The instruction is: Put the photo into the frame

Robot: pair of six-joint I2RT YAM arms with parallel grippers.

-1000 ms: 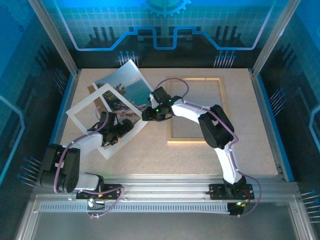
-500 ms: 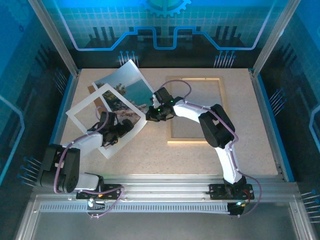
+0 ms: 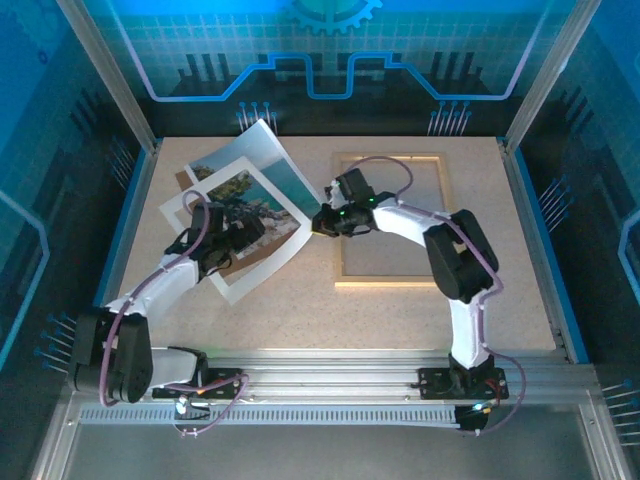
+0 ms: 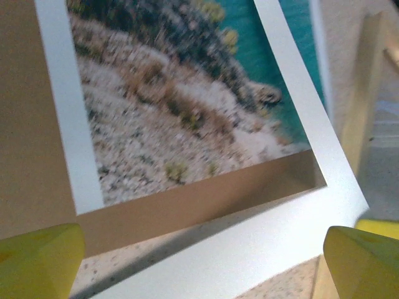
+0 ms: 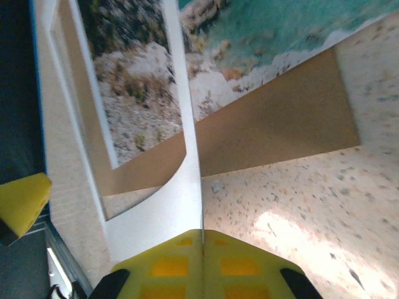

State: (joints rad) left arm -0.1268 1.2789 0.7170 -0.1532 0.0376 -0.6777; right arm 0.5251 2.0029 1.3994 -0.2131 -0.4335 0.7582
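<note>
Right wrist view: right claw (image 5: 201,242) clamps the white mat (image 5: 177,212); left claw (image 4: 199,265) spread wide above photo (image 4: 156,124).

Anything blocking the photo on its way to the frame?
Yes: the white mat lies over the photo, one corner pinched in the shut right gripper. The right arm reaches across the frame.

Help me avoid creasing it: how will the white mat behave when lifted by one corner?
Probably floppy: the white mat curls where the right gripper pinches its corner. Likely light, being thin card with a cut-out window. It may slide over the glossy photo.
</note>
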